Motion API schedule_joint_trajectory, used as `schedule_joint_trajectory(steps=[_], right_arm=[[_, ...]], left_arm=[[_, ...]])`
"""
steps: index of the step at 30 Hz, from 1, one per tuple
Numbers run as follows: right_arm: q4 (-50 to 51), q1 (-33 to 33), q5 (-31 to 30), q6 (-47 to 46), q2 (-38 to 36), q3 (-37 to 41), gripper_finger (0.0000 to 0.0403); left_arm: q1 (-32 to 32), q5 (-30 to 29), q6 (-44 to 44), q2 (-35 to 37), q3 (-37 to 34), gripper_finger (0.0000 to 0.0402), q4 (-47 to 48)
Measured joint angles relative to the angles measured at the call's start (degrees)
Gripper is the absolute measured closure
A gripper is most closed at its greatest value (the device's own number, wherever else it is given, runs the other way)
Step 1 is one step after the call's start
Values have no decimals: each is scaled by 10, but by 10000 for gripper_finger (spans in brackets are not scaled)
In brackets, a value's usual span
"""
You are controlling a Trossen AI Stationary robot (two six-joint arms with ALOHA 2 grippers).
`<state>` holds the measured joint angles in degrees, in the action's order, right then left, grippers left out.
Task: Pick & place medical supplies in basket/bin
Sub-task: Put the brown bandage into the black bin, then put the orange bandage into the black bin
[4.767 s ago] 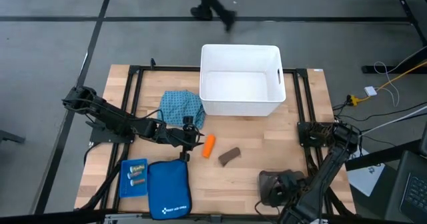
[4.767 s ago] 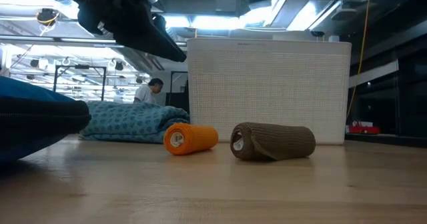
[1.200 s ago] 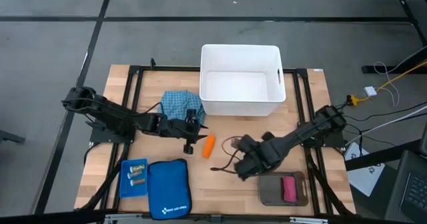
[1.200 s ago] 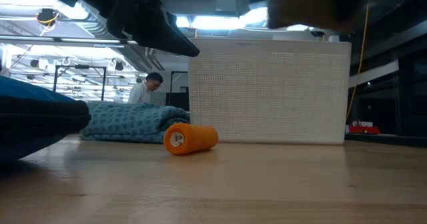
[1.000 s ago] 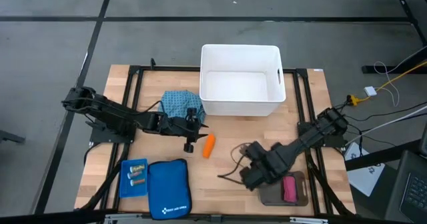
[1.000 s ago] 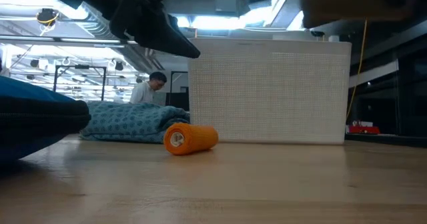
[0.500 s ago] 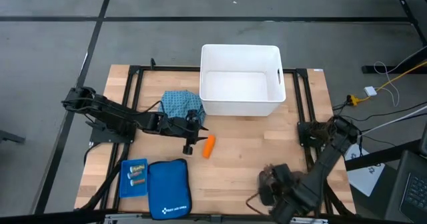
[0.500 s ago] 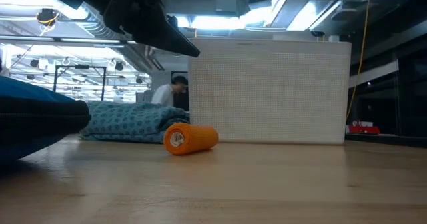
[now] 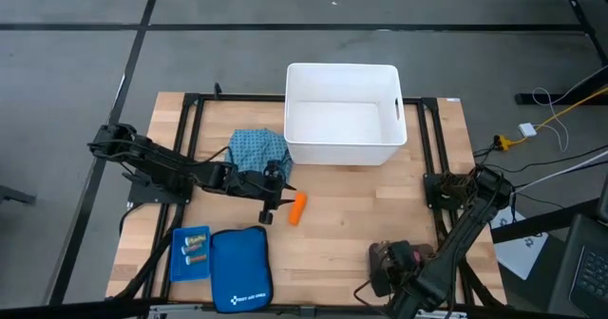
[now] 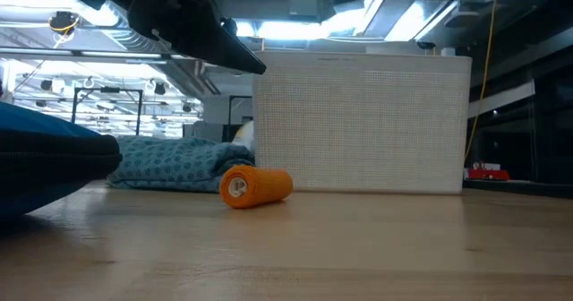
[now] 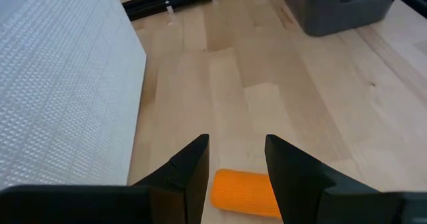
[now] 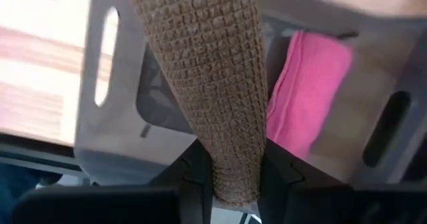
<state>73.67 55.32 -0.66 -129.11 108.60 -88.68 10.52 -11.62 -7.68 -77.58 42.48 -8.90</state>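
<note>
An orange cylinder (image 9: 298,207) lies on its side on the wood table, also in the low view (image 10: 255,186) and the left wrist view (image 11: 243,192). My left gripper (image 9: 271,207) hovers open just above and beside it (image 11: 235,143). A teal patterned cloth bundle (image 9: 258,151) rests against the white tub (image 9: 342,115). My right gripper (image 9: 394,262) is at the near right, shut on a brown bandage roll (image 12: 213,84) over a grey bin (image 12: 113,117) that holds a pink block (image 12: 307,97). My right gripper pinches the brown roll's near end (image 12: 230,177) between its two fingers. The fingers point down toward the grey bin, and the roll sticks out sideways across them. It is lifted clear, above the bin's inside next to the pink block.
A blue zip pouch (image 9: 240,267) lies at the near left, with a blue tray of small vials (image 9: 191,253) beside it. Black frame rails run along the table's left and right sides. A person moves in the room behind the cloth in the low view.
My right gripper has shut on the brown roll, carried it toward the table's near right corner and now stands over the grey bin, hiding most of it in the high view. The orange cylinder has stayed put.
</note>
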Motion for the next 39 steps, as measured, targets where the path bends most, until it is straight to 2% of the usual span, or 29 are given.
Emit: schedule_joint_trajectory(steps=[5, 18, 21, 28, 31, 35, 39], right_arm=[[-32, 4, 1, -1, 0, 12, 328], [-37, 27, -1, -5, 0, 12, 321], [-37, 27, -2, 2, 0, 12, 298], [-37, 27, -4, 4, 0, 12, 203], [-39, 27, -4, 4, 0, 12, 174], [-39, 27, -5, 4, 0, 12, 158], [-53, 27, -48, 3, 0, 12, 159]], left_arm=[[0, 0, 0, 0, 0, 258, 1], [0, 0, 0, 0, 0, 258, 1], [0, 0, 0, 0, 0, 258, 2], [0, 0, 4, 0, 0, 258, 2], [0, 0, 5, 0, 0, 258, 2], [0, 0, 5, 0, 0, 258, 5], [0, -1, 8, 0, 0, 258, 14]])
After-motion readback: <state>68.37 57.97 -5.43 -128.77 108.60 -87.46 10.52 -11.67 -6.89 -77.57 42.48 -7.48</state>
